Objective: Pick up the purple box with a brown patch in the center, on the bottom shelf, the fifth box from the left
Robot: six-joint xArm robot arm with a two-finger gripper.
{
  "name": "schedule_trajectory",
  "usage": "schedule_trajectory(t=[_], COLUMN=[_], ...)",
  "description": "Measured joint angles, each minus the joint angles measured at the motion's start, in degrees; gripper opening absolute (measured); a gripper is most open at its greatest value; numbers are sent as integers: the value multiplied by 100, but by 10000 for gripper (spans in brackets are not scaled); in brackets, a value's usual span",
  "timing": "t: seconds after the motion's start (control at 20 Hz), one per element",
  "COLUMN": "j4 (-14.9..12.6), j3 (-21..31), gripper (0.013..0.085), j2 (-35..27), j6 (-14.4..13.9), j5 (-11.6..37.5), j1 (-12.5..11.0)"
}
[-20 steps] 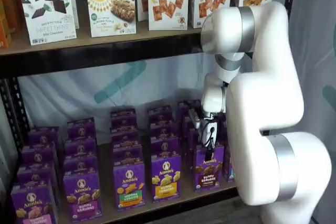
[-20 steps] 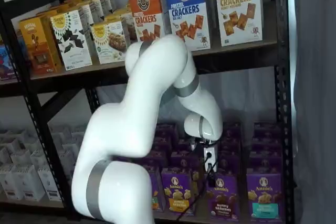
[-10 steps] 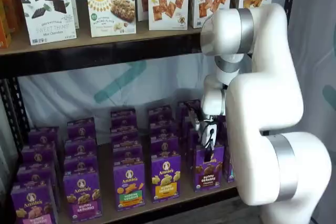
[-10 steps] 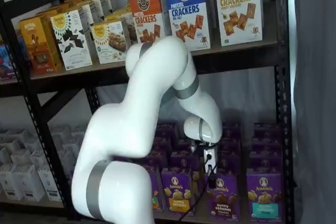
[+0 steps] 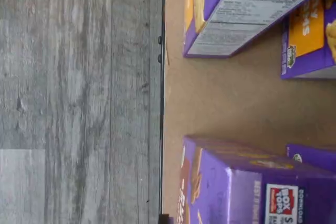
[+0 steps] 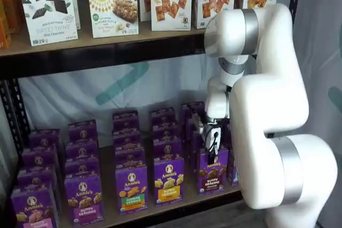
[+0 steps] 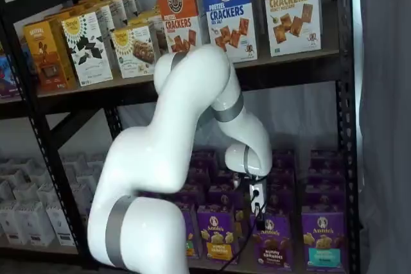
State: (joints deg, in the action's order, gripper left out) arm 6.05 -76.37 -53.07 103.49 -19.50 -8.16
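Fingers: black tips of the gripper [image 6: 213,152] sit at the purple box's [image 6: 212,172] top edge; whether they pinch it, I can't tell.
Box: upright at the bottom shelf's [image 6: 181,202] front.
Left: grip, lift.

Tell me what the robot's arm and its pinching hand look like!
The arm is fat, smooth and shiny white, with rounded joints and silver-grey bands around them. At its end sits a small white gripper with black fingers. A thin black cable hangs down beside it.
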Motion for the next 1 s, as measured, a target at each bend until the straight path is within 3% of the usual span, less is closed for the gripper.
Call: schedule_trajectory(t=[0.1, 0.35, 0.65, 0.9, 1.0], j4=[75, 177, 77, 180, 146], j3=[26, 68, 93, 109, 106], gripper=[610, 450, 450, 330, 330], j2=[8, 32, 50, 71, 73], j6=[69, 165, 86, 179, 146], j5=[45, 85, 95, 72, 56], j1=[0, 2, -10, -11, -11])
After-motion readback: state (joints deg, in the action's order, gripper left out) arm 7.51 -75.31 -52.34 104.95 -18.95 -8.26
